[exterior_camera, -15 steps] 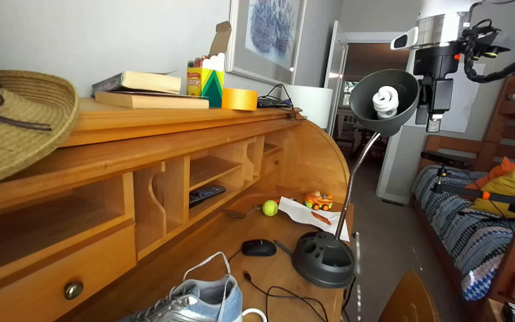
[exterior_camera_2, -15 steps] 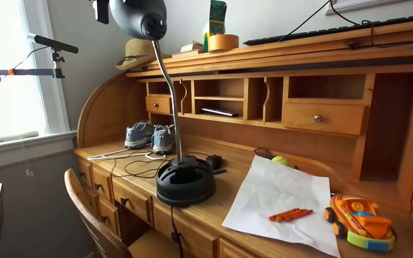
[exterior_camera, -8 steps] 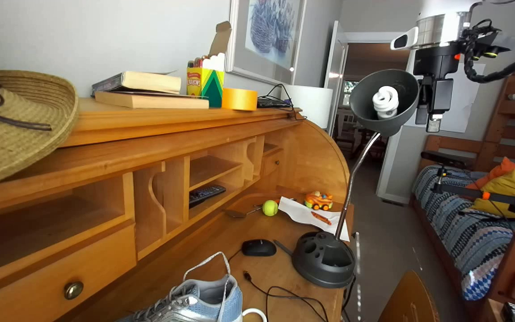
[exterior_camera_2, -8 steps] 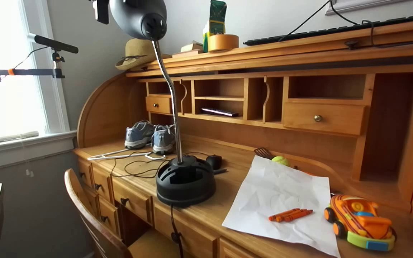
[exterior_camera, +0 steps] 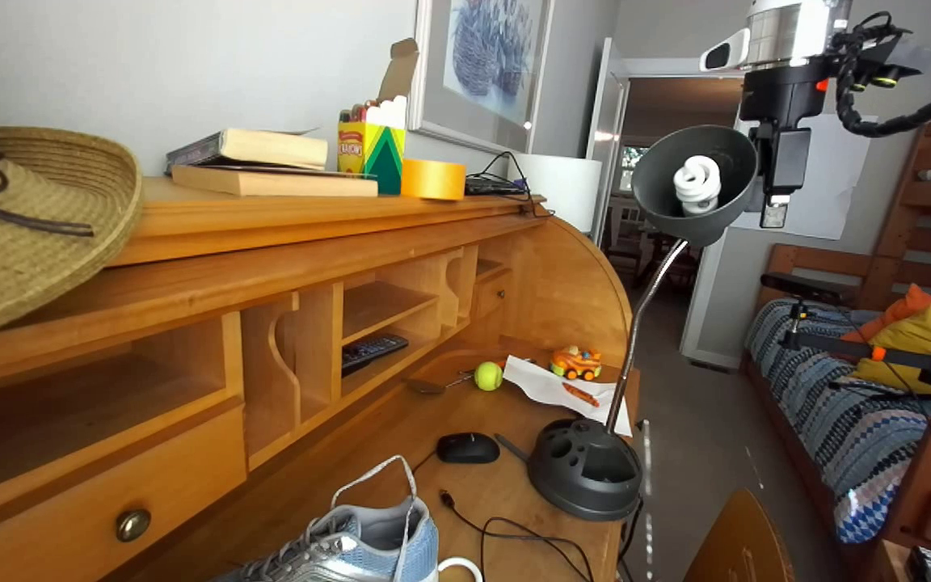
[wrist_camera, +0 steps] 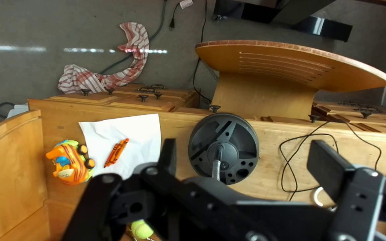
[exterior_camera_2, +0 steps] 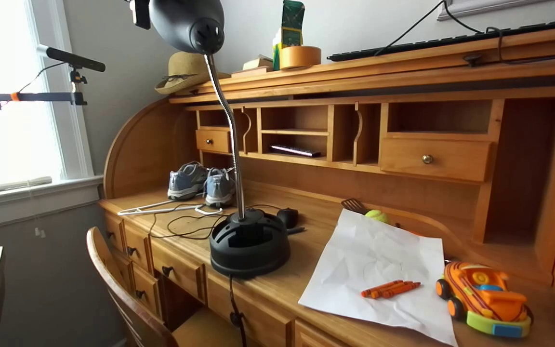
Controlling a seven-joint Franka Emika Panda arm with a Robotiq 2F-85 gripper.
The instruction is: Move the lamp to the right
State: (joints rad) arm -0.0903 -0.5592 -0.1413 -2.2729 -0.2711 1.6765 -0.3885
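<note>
In the last moment the gripper [wrist_camera: 243,154] has shifted slightly toward the lamp [exterior_camera_2: 234,144] and a touch higher, so it now appears just at the edge of the lamp's head [exterior_camera_2: 183,21] in both exterior views; the lamp itself has not stirred, its base [exterior_camera_2: 249,253] sitting flat at the near edge of the desk [exterior_camera_2: 309,248], left of the paper [exterior_camera_2: 374,262]. I read this as lining up, with no grasp made, since the fingers [wrist_camera: 327,167] are spread wide and pinch nothing; the wrist view shows the dark head partly hidden behind the gripper, and whether the two touch I cannot tell. Moving right, as one faces the desk, would likely carry the base toward that paper, its orange crayons [exterior_camera_2: 390,289] and the toy car [exterior_camera_2: 487,301] beyond, and the cord [exterior_camera_2: 236,318] hanging over the near edge may drag. The head is a smooth, dark dome cupped round a white spiral bulb [exterior_camera: 698,184], and its rounded shell could well slip from flat pads unless met at the rim. Below it runs a shiny, ribbed stem [wrist_camera: 216,169], slender and gently bent, which would probably flex before the broad round base, hollowed into cups, slid across the varnished-looking wood; the paper is creased and thin enough, I judge, to ruck up under that weight
</note>
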